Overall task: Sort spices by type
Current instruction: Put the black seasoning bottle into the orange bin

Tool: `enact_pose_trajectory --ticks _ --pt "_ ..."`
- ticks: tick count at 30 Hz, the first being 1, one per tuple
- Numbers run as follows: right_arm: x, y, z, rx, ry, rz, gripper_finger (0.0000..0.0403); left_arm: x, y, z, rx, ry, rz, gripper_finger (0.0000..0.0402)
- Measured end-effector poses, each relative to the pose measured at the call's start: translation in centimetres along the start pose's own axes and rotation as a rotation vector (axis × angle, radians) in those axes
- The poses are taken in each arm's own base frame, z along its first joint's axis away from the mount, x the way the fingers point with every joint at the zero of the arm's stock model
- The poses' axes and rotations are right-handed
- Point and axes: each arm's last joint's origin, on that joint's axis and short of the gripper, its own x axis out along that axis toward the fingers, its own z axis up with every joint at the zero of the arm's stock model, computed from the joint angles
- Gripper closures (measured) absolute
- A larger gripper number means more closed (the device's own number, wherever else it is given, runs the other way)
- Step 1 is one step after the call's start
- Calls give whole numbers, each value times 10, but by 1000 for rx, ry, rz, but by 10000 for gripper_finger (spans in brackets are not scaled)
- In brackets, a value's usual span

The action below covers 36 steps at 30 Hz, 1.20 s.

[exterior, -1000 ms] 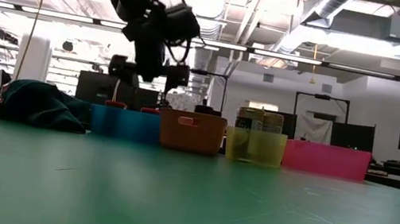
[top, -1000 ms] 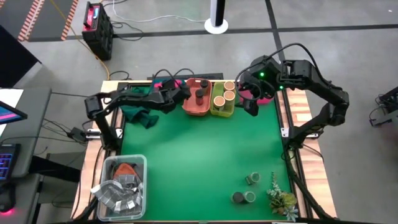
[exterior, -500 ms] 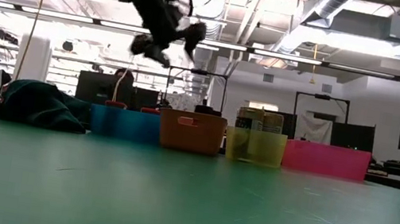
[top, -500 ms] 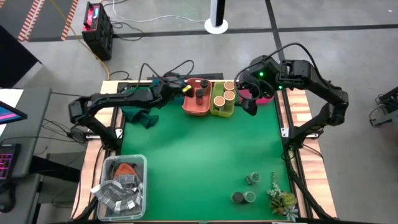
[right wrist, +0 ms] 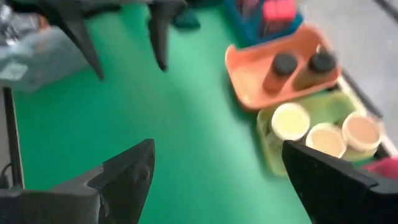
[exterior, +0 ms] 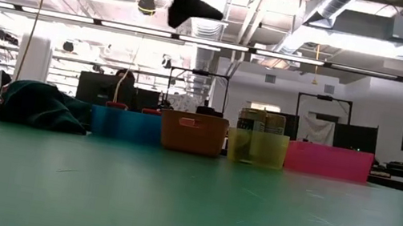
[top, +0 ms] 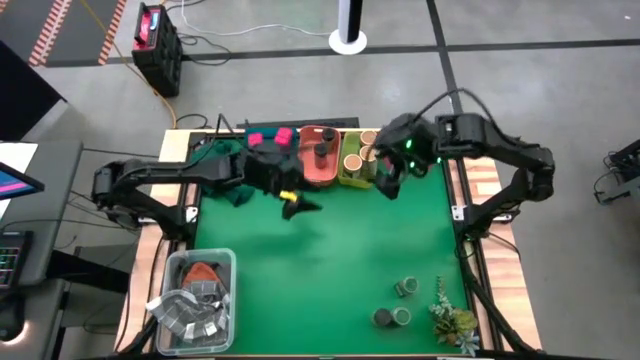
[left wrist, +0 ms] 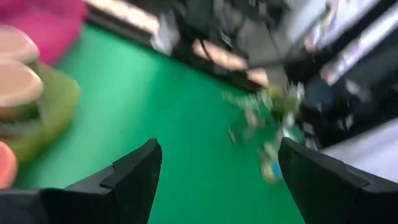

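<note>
Now the empty, spread right gripper heads for green-topped jars [top: 397,302] by the near-right corner; left gripper moves off from the blue tray, spread.

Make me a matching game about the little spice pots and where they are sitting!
Things:
1. dark-lidded brown jars
2. tan-topped round cylinders
3. pink cube boxes
4. green-topped small jars

Places:
A. on the bare green table mat, near the leafy green plant sprig
B. in the blue plastic tray
C. in the orange plastic tray
D. in the yellow-green plastic tray

Pairs: 1-C, 2-D, 3-B, 4-A
</note>
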Motion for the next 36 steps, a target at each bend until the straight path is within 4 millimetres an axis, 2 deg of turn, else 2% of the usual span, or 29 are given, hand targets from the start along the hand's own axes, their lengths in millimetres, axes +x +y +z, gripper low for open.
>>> enact_pose_trajectory --ticks 6,11,16,23,28,31,36 --pt "35 26 -33 102 181 -22 25 4 -21 -30 24 235 -14 96" --pt "53 47 -62 189 307 -21 25 4 -28 -40 12 315 -14 96" --pt "58 90 -83 73 359 73 26 -5 -34 -37 54 302 -34 96" --pt "75 159 -110 -77 367 215 26 -26 -39 -31 90 270 5 96" --pt "84 199 -126 -128 419 250 26 -42 -43 -26 122 227 43 96" --pt "89 218 -137 -164 459 230 26 -49 -44 -25 146 211 71 96" --pt "105 236 -158 -232 529 165 26 -53 -44 -23 183 195 99 96"
